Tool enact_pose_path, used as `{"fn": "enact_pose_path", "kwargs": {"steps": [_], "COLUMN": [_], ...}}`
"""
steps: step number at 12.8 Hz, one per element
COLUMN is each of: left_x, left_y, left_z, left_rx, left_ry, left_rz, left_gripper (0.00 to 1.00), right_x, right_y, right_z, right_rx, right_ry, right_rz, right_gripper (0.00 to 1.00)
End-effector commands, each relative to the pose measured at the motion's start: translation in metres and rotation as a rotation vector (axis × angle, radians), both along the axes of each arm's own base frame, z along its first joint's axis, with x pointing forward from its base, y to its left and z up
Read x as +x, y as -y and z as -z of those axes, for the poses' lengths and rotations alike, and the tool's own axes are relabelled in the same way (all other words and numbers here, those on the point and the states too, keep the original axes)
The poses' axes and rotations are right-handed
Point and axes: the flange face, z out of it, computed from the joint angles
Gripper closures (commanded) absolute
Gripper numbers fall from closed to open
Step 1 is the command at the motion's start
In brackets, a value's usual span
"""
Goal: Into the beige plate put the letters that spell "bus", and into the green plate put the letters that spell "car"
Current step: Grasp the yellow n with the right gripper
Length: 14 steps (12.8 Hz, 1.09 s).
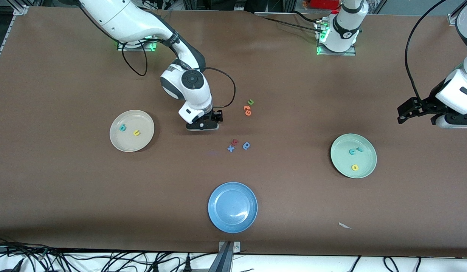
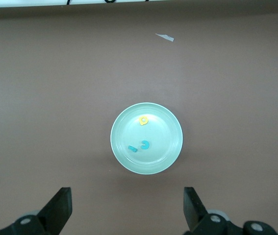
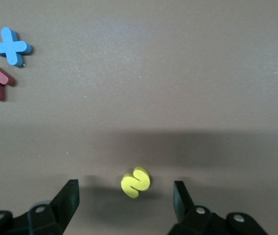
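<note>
The yellow s [image 3: 136, 182] lies flat on the table between the fingers of my right gripper [image 3: 125, 186], which is open and touches nothing. In the front view that gripper [image 1: 203, 126] is low over the table beside the beige plate [image 1: 116, 141] and hides the s. The beige plate holds the teal b [image 1: 122, 128] and the yellow u [image 1: 136, 132]. The green plate [image 1: 341, 166] holds the teal c [image 1: 352, 152], the teal r [image 1: 359, 149] and the yellow a [image 1: 355, 167]. My left gripper [image 1: 402, 115] waits open and empty above the table at the left arm's end. In the left wrist view it [image 2: 127, 192] looks down on the green plate [image 2: 165, 156].
A blue x [image 1: 231, 148], a dark red letter [image 1: 235, 142] and a blue a-like letter [image 1: 247, 145] lie mid-table. Orange letters [image 1: 247, 110] and a green u [image 1: 250, 102] lie nearer the robots. A blue plate [image 1: 218, 219] is near the front edge, with a white scrap [image 1: 345, 225] toward the left arm's end.
</note>
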Motion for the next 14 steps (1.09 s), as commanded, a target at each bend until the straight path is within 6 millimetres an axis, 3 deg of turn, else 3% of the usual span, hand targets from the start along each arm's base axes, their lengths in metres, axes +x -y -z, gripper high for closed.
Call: {"fn": "enact_pose_path", "kwargs": {"steps": [1, 6, 9, 14], "left_x": [-0.0031, -0.0041, -0.0037, -0.0035], "left_y": [0.0028, 0.0026, 0.0035, 0.0044], "left_z": [-0.0052, -0.0043, -0.0034, -0.0018], "left_rx": [-0.018, -0.016, -0.016, -0.016], "left_ry": [-0.012, -0.022, -0.023, -0.026], "left_rz": [0.004, 0.004, 0.005, 0.007], "left_gripper": [0.0, 0.0, 0.0, 0.0], "right_x": [0.0053, 0.005, 0.002, 0.0038], "right_y": [-0.004, -0.0013, 0.0018, 0.004], "right_z": [0.0059, 0.009, 0.0143, 0.0143], "right_rx": [-0.001, -0.008, -0.018, -0.022], "right_ry": [0.019, 0.02, 0.012, 0.015], "right_rz": [0.011, 0.009, 0.006, 0.007], "right_gripper": [0.14, 0.2, 0.46, 0.69]}}
